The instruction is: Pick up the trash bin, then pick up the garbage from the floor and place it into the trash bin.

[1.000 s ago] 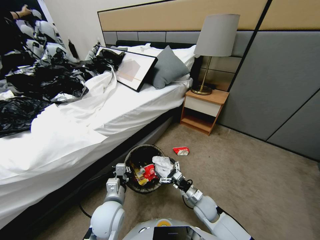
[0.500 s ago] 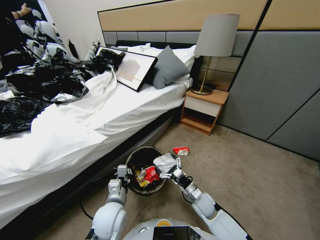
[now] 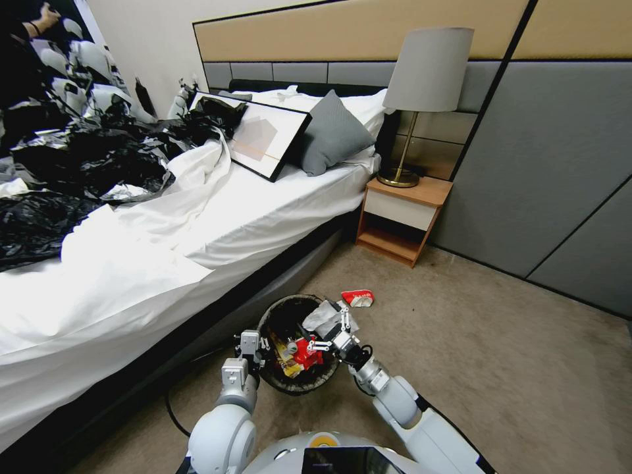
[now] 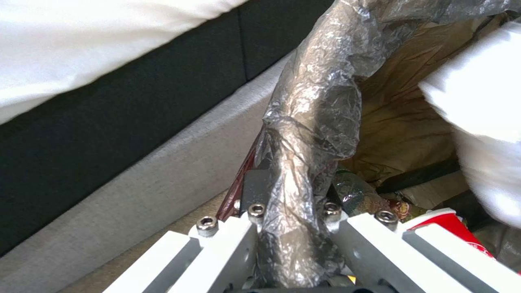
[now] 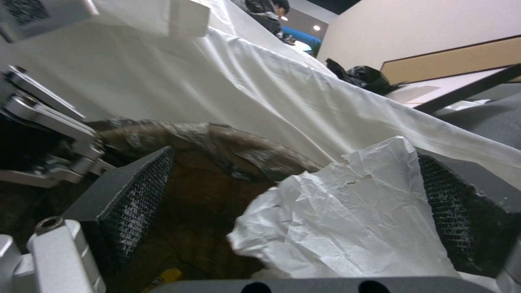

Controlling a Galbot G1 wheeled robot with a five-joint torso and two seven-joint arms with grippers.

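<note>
Held beside the bed: trash bin, wrappers inside. Clamped on its bagged left rim: left gripper. Hovered over the bin's right edge: right gripper, jaws parted, crumpled white paper resting against one pad. Lay nearby on the floor: red wrapper.

Trash bin was held upright beside bed, dark bag folded over rim, red/yellow wrappers inside. Crumpled white paper was over its rim. Red wrapper lay on carpet nearby.
</note>
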